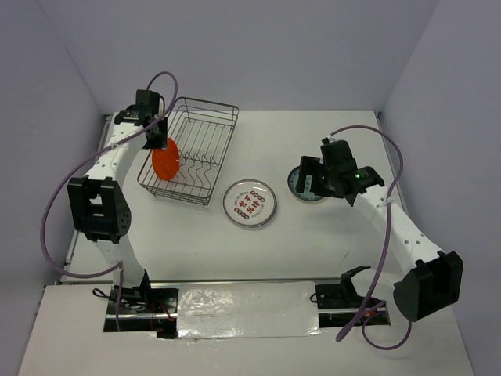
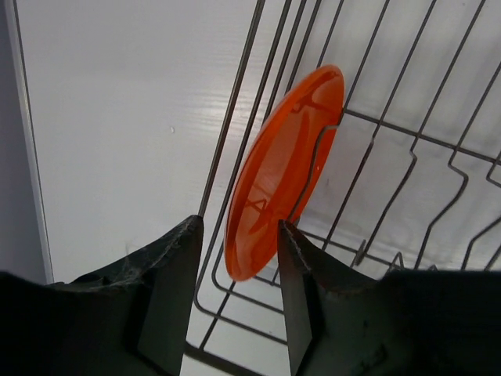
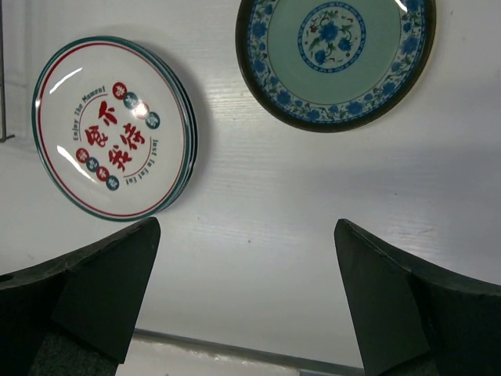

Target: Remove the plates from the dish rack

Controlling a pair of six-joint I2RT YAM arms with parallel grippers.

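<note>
**Left gripper** (image 2: 239, 227): jaws partly open, straddling the upper rim of the orange plate (image 2: 282, 172). The right finger (image 2: 293, 282) is touching or just beside the plate. The left finger (image 2: 176, 274) is apart from it, so the plate is not clamped.

**Orange plate:** small and plain. It stands on edge, tilted, inside the dish rack (image 1: 210, 103), along the rack's left side towards its near end.

**Dish rack:** dark wire basket at the far left of the table (image 3: 258, 180).

**Right gripper** (image 3: 246, 227): jaws spread wide, holding nothing. It hangs over bare table.

**White plate with red characters** (image 3: 113, 137): flat on the table, right of the rack. Further rims showing under its edge suggest a stack.

**Teal patterned plate** (image 3: 337, 55): flat on the table, near the white one but apart from it.
</note>
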